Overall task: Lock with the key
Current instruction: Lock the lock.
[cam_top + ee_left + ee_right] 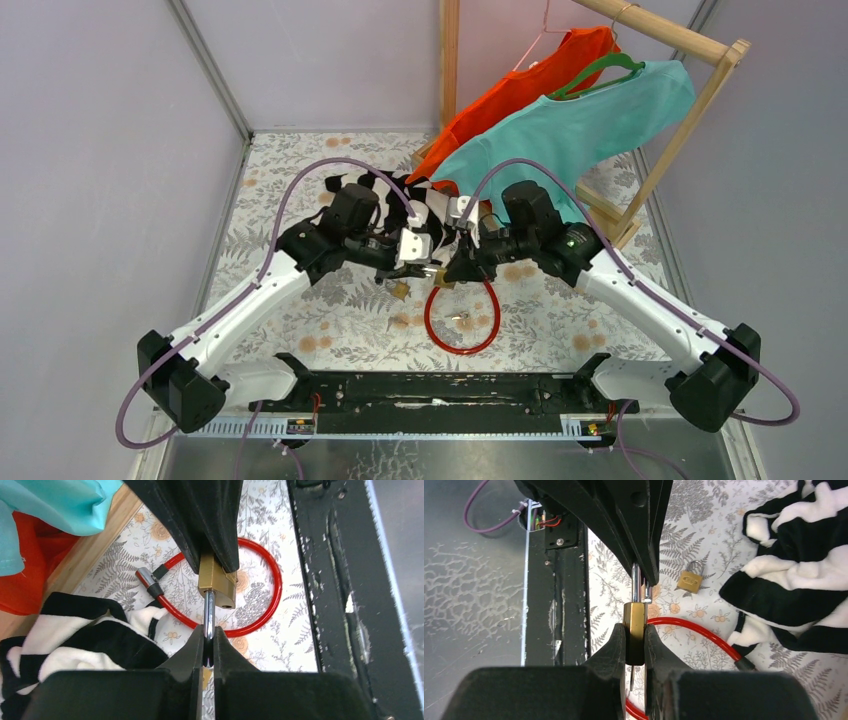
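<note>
A brass padlock is held in the air between both grippers, above the flowered table. My right gripper is shut on its brass body. My left gripper is shut on its silver shackle; the body sits in the right fingers. A thin metal blade, perhaps the key, sticks out below the body; I cannot tell for sure. In the top view the left gripper and right gripper meet tip to tip.
A red cable loop lies under the grippers, with a small metal piece inside it. A second small padlock lies on the table. Striped black-and-white cloth lies behind. A wooden rack holds two shirts.
</note>
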